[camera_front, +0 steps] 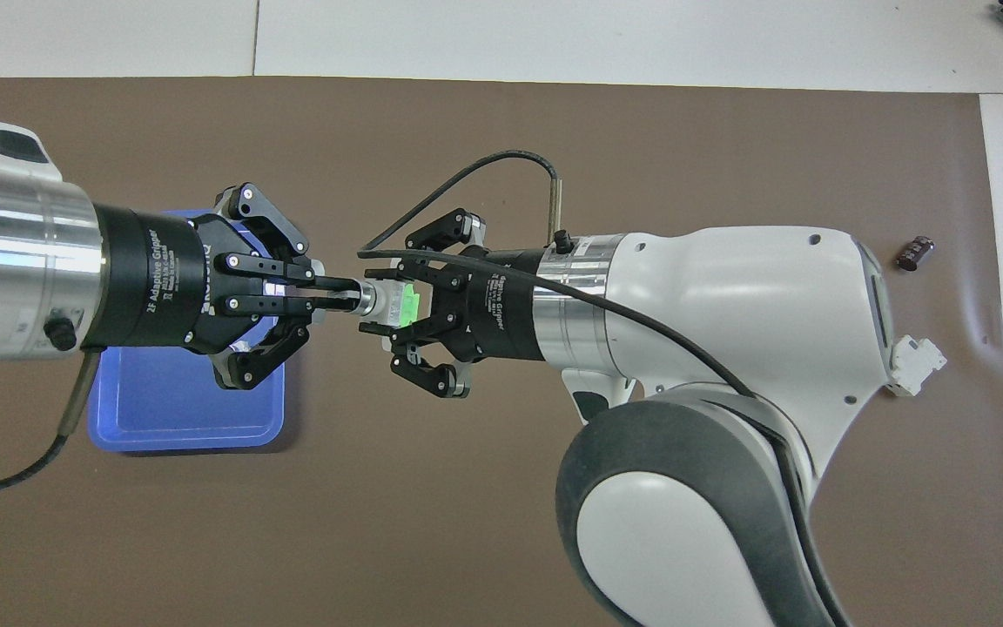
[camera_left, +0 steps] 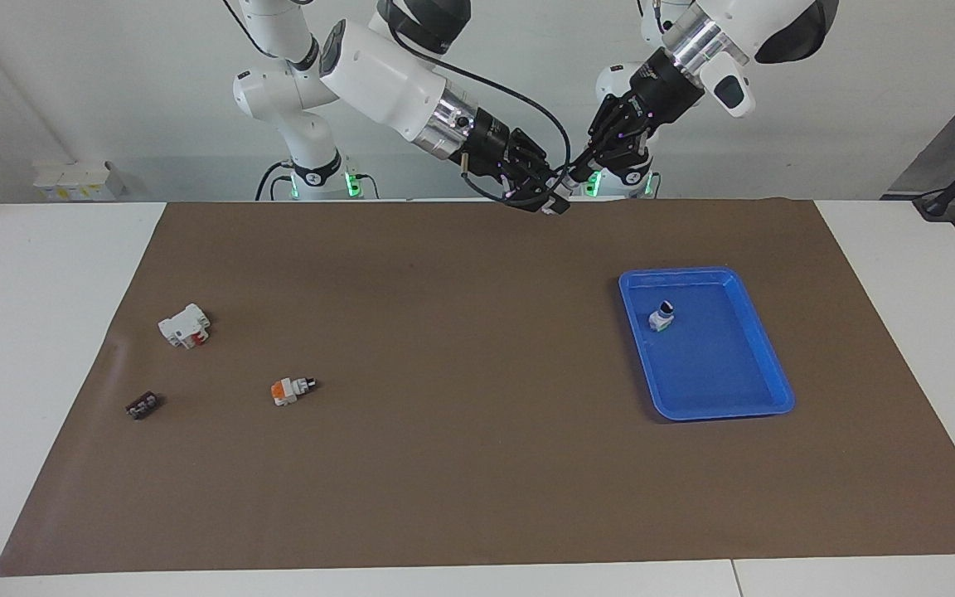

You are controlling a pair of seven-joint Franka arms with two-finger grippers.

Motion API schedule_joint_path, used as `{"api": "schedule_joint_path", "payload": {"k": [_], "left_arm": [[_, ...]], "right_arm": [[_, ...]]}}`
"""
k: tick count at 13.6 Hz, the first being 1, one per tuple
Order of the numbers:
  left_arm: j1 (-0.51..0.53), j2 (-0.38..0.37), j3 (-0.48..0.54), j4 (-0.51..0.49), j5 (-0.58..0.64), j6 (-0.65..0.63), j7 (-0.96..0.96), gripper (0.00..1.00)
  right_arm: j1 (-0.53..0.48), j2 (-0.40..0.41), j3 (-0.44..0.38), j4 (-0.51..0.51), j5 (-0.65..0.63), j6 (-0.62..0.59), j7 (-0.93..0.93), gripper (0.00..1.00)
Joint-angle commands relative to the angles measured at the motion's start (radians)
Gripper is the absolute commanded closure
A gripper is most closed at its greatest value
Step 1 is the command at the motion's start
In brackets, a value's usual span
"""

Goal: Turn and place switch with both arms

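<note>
Switch, small white one with green block point(camera_front: 400, 304): one, clamped at once by two black grippers, left point(camera_front: 346, 294) and right point(camera_front: 382, 305), midair above brown mat point(camera_left: 461, 373).

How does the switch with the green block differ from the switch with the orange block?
The white switch with a green block is up in the air, gripped by both the left gripper and the right gripper. The white switch with an orange block lies untouched on the brown mat. Both are small.
</note>
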Motion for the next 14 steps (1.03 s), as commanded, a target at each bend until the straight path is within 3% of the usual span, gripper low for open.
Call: {"api": "schedule_joint_path", "payload": {"k": [1,3,4,5,6,7,14], "left_arm": [[0.043,-0.027,-0.002,-0.033,0.001,0.087,-0.019,1.0],[0.043,-0.027,-0.002,-0.033,0.001,0.084,-0.032,1.0],[0.043,-0.028,-0.002,-0.033,0.001,0.081,-0.032,1.0],[0.043,-0.028,-0.002,-0.035,0.001,0.077,-0.032,1.0],[0.043,-0.033,-0.004,-0.039,0.001,0.075,-0.032,1.0],[0.043,-0.034,-0.002,-0.04,0.001,0.077,-0.032,1.0],[0.055,-0.053,0.011,-0.091,0.004,0.084,0.031,1.0]], "right_arm": [[-0.004,-0.016,0.003,-0.03,0.009,-0.016,0.011,1.0],[-0.004,-0.016,0.003,-0.03,0.008,-0.019,0.009,0.99],[-0.004,-0.016,0.003,-0.03,0.006,-0.019,0.009,0.85],[-0.004,-0.016,0.003,-0.03,-0.001,-0.023,0.007,0.68],[-0.003,-0.019,0.003,-0.03,-0.009,-0.025,0.001,0.3],[-0.003,-0.025,0.003,-0.029,-0.029,-0.028,-0.002,0.04],[-0.063,-0.088,-0.007,-0.029,-0.103,-0.177,-0.08,0.01]]}}
